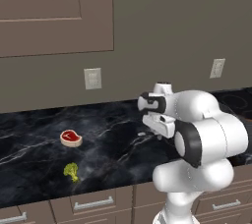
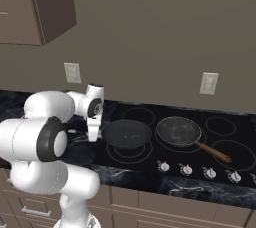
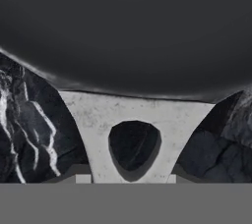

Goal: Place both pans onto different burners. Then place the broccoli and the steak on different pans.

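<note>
The plain black pan [image 2: 127, 133] rests on the front left burner [image 2: 116, 155] of the glass cooktop. Right of it, the speckled pan [image 2: 178, 130] sits on the middle burner, its wooden handle [image 2: 214, 151] pointing front right. My gripper [image 2: 92, 136] points down at the black pan's left edge. In the hand view the pan's pale handle [image 3: 98, 112], with its hole, runs between my dark fingertips [image 3: 74, 173], and the gripper [image 3: 130, 175] is shut on it. The steak [image 1: 71, 138] and the broccoli [image 1: 72, 171] lie on the dark marble counter [image 1: 29, 134], left of the arm.
Free burners [image 2: 223, 125] ring the back and right of the cooktop. Silver knobs [image 2: 186, 170] line its front edge. Wall outlets [image 2: 208, 83] sit above the counter, and cabinets [image 1: 54, 12] hang overhead. Drawers run below the counter edge.
</note>
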Tool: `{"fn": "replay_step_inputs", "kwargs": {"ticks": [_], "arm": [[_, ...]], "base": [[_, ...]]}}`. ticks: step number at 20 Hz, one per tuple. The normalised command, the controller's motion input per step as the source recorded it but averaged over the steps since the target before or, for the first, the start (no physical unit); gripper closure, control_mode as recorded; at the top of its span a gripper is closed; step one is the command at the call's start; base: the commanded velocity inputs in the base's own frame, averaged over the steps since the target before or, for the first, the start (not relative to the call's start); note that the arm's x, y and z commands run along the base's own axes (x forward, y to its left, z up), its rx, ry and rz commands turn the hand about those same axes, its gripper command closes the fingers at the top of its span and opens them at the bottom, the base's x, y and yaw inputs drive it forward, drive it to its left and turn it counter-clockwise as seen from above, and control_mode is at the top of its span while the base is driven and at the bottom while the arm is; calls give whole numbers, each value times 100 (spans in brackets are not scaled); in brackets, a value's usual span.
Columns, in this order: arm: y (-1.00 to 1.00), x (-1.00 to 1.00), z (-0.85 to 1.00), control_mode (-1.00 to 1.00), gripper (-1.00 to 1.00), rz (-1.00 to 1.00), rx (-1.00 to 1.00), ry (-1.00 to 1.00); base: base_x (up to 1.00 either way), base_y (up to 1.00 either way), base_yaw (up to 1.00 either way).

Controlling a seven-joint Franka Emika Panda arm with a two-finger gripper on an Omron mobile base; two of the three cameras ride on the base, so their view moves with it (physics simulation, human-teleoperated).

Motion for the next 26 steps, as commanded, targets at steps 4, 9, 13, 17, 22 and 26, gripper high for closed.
{"fn": "replay_step_inputs", "kwargs": {"ticks": [4,9,13,17,22,26], "arm": [[0,0,-32,-100,100,0,0,-2],[0,0,-21,-100,100,0,0,-1],[0,0,-17,-100,100,0,0,0],[-4,1,-12,-100,100,0,0,0],[-11,2,-13,-100,100,0,0,0],[-19,0,-15,-100,100,0,0,0]], "base": [[0,0,0],[0,0,0],[0,0,0],[0,0,0],[0,0,0],[0,0,0]]}}
